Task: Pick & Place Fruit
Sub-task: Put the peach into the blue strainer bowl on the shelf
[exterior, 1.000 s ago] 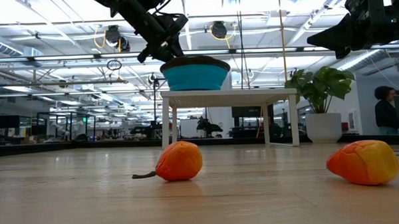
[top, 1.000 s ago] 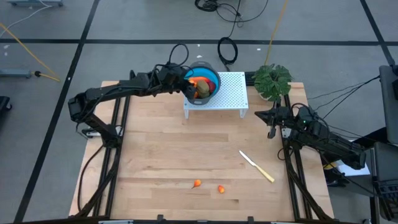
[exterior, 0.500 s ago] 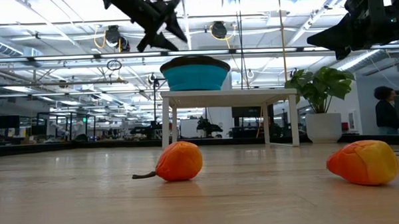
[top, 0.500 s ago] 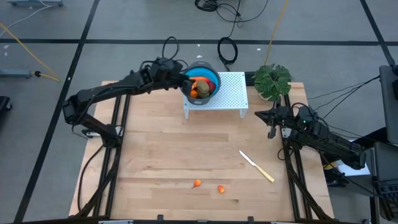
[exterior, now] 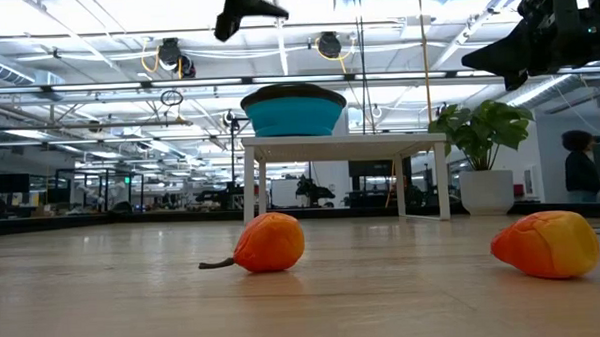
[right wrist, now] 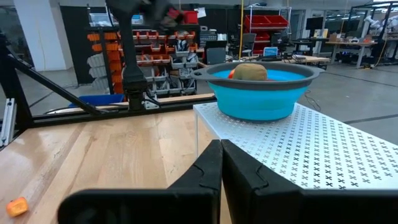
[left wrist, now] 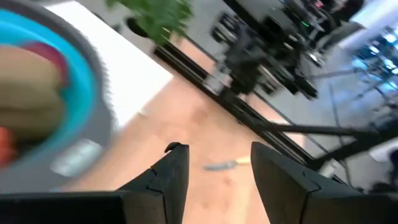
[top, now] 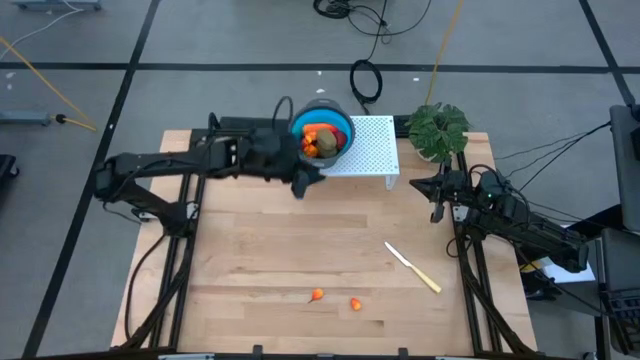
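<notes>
The blue bowl (top: 322,135) stands on a white perforated stand (top: 368,150) at the table's far side. In it lie a brown-green oval fruit (top: 327,146) and orange-red pieces (top: 311,134). Two small orange-red fruit pieces (top: 317,295) (top: 355,304) rest on the wood near the front edge; the low view shows them close up (exterior: 270,242) (exterior: 546,244). My left gripper (left wrist: 214,152) is open and empty, hanging just beside the bowl's near-left rim (top: 300,182). My right gripper (right wrist: 221,149) is shut and waits by the table's right edge (top: 420,184).
A knife with a pale yellow handle (top: 413,268) lies right of the table's middle. A potted plant (top: 438,128) stands at the far right, beside the stand. Bare wood stretches between the stand and the two fruit pieces.
My left gripper has risen from the bowl's rim and swung toward the table's near edge, ending beside the bowl's near-left side with its fingers apart and empty. The bowl and the pieces on the table have kept still.
</notes>
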Robot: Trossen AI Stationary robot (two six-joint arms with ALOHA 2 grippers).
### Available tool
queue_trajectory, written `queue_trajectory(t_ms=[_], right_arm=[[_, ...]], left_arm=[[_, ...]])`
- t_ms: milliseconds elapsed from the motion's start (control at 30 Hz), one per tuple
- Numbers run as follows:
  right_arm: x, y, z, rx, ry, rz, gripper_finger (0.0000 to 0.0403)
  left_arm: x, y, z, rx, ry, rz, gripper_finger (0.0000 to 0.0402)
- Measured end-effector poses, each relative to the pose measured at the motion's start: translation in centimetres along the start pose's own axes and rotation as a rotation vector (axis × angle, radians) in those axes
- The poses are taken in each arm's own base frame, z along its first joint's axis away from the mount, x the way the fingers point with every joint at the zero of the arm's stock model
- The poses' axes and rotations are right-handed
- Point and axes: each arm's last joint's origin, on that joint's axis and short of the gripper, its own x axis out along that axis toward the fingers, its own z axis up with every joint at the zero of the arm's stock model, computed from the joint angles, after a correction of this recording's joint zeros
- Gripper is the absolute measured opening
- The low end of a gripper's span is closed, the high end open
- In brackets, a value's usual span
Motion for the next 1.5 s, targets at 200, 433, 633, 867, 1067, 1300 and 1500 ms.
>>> queue_trajectory(t_ms=[200, 433, 633, 867, 1067, 1300, 1500], right_arm=[[0.0, 0.0, 0.0, -0.005, 0.000, 0.000, 0.0000], [0.0, 0.0, 0.0, -0.007, 0.000, 0.000, 0.0000], [0.0, 0.0, 0.0, -0.007, 0.000, 0.000, 0.0000], [0.0, 0.0, 0.0, 0.029, 0.000, 0.001, 0.0000], [0.0, 0.0, 0.0, 0.043, 0.001, 0.001, 0.0000], [0.0, 0.0, 0.0, 0.042, 0.003, 0.001, 0.0000], [0.0, 0.0, 0.0, 0.042, 0.003, 0.003, 0.0000]], left_arm=[[-0.1, -4.4, -3.1, 0.013, 0.015, -0.024, 0.0163], [-1.3, -8.9, -6.7, 0.037, -0.020, -0.009, 0.0163], [-2.2, -11.6, -9.6, 0.050, -0.069, 0.034, 0.0163], [-0.3, -13.8, -13.5, 0.015, -0.013, 0.002, 0.0163], [2.4, -15.4, -17.7, 0.042, 0.032, -0.034, 0.0163], [5.2, -16.0, -22.3, 0.056, 0.074, -0.024, 0.0163], [6.7, -15.5, -25.4, 0.070, 0.129, 0.026, 0.0163]])
